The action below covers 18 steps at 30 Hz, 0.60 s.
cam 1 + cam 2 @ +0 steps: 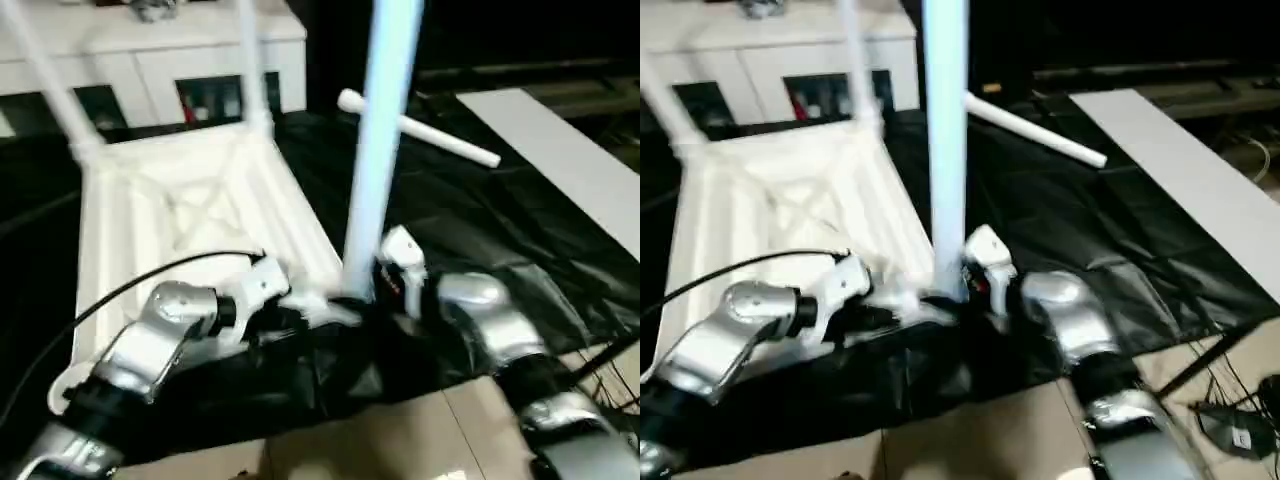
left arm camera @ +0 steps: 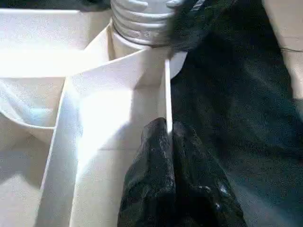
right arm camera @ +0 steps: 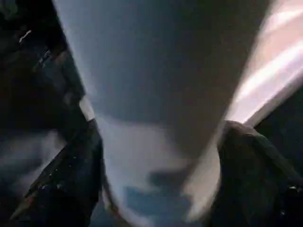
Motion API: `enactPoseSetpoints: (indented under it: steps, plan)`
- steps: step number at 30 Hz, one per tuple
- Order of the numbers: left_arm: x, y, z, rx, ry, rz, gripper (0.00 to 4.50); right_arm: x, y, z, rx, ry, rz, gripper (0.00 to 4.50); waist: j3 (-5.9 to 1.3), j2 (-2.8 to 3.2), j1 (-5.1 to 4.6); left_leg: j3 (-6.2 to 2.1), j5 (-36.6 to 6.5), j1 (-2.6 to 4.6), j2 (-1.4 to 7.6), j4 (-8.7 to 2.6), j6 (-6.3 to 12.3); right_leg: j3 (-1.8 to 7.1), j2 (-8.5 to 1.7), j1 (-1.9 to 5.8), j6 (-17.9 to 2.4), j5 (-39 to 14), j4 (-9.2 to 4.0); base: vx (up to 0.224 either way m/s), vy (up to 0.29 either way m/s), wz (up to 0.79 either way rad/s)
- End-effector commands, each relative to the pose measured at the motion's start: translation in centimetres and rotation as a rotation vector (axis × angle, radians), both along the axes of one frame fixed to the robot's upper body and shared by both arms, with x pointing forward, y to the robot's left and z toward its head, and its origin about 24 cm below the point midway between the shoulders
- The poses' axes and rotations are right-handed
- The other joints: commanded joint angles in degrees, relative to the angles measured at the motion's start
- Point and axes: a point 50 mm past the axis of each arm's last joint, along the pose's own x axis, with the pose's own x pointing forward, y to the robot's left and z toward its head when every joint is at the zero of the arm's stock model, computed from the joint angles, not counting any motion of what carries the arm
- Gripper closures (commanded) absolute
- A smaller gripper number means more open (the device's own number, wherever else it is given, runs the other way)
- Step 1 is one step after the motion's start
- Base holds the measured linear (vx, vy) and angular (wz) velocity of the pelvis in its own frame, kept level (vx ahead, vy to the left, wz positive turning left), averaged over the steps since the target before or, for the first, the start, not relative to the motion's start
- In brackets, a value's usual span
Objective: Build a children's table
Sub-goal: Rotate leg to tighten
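The table top lay upside down at left of centre in the head views, ribbed underside up, on a black sheet spread over a table. Two legs were seen standing in the far corner sockets at the upper left. A third leg stood upright at centre frame, its threaded foot seated at the near corner socket. The fourth leg lay loose on the sheet at upper centre-right, well apart from the top.

The left gripper was noted with jaws closed on the thin rim of the top, just beside that socket. The right gripper was set about the foot of the upright leg, jaws standing wide to either side of the tube; whether the pads pressed it could not be told.

The plastic was judged light, stiff and hollow, with a smooth skin likely to slip under a twisting grip. The tapered tube was judged best taken low, near the thread, where it is thickest. The rim was judged a fair hold for steadying, though thin and liable to flex.
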Motion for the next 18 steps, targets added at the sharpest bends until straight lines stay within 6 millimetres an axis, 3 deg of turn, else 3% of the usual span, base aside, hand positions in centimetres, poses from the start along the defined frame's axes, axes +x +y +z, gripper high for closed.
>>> enactPoseSetpoints:
  steps: [1,9,18]
  plan:
    - [-0.69,-0.36,0.20,-0.013,0.031,-0.084,4.50,-0.21,-0.36,0.54,-0.021,-0.017,0.060,0.79,-3.22,0.18,-0.35,-0.21,-9.09,1.27,1.70,-3.81,3.09,2.24,-3.85,2.25,-14.52,1.55,-3.77,0.000,0.000,0.00]
    - [-0.54,0.41,0.22,0.005,0.027,-0.067,4.50,-0.15,-0.10,0.84,-0.017,-0.013,0.107,0.79,-3.41,-0.06,-0.34,-0.24,-7.15,1.21,1.61,-3.62,3.35,2.21,-3.79,2.28,-14.64,2.69,-3.52,0.000,0.000,0.00]
    - [-0.49,0.28,0.22,0.000,0.030,-0.072,4.50,-0.18,0.19,0.71,0.011,0.003,0.114,1.54,-3.48,-0.03,-0.27,-0.24,-6.98,1.24,1.61,-3.55,3.53,2.18,-3.82,2.29,-14.68,2.41,-3.50,0.000,0.000,0.00]
